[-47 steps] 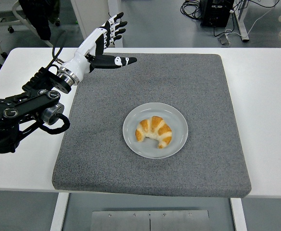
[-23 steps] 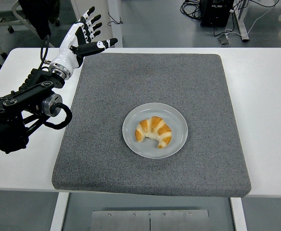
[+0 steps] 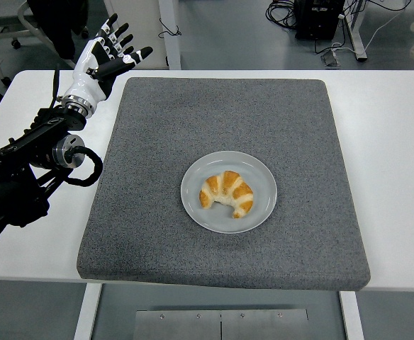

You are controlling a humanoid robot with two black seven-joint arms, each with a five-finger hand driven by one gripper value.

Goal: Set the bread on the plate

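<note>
Your bread, a golden croissant [image 3: 227, 193], lies on the pale round plate [image 3: 261, 175], curved with its two tips pointing toward the near edge of the counter. It sits wholly inside the rim, a little below the plate's middle. The plate rests flat on the grey mat [image 3: 228, 113], roughly at the mat's centre and slightly nearer you than its far edge.

Your left hand [image 3: 102, 60] is up at the far left corner of the mat, over the white counter [image 3: 398, 142] just beside the mat's edge. Its white-and-black fingers [image 3: 118, 32] are spread wide and straight, with nothing between them; the thumb points out to the right over the mat's corner. It is well apart from the plate and the croissant. The black left arm [image 3: 33, 152] comes in from the left edge, with a looped cable at its joint.

No brand, label or writing can be read on the plate, the mat or the arm.
</note>
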